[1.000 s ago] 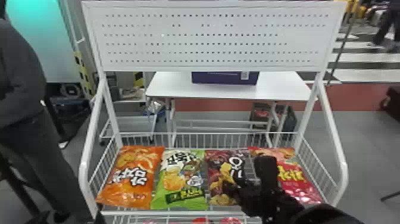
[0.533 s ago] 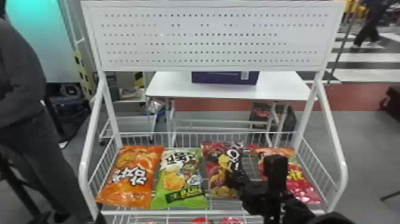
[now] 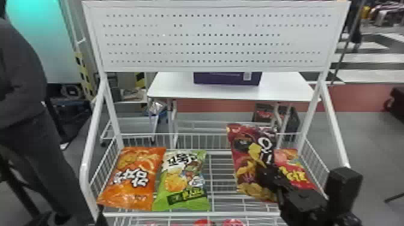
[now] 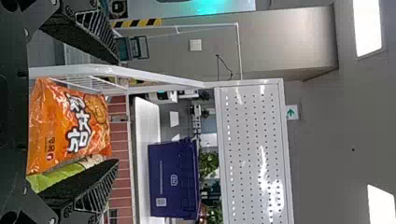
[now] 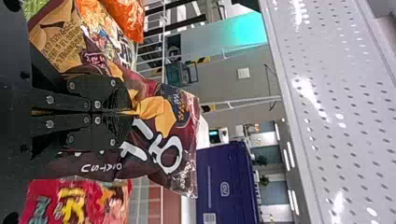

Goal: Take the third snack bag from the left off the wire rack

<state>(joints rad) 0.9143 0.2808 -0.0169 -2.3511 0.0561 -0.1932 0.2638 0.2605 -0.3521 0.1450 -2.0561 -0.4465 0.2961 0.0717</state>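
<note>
Clamping the dark red snack bag (image 3: 252, 156) near its middle, your right gripper (image 3: 267, 177) holds it tilted above the wire rack (image 3: 90, 168), partly over the red bag (image 3: 293, 171). The orange bag (image 3: 132, 177) and green bag (image 3: 183, 180) lie flat at the rack's left. Your left gripper (image 4: 114, 112) faces the orange bag, fingers apart and holding nothing.

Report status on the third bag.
Right gripper shut on dark bag. Bag tipped up, top above back rail of rack. Left gripper open, by orange bag. Red bag close beside, partly behind it.
</note>
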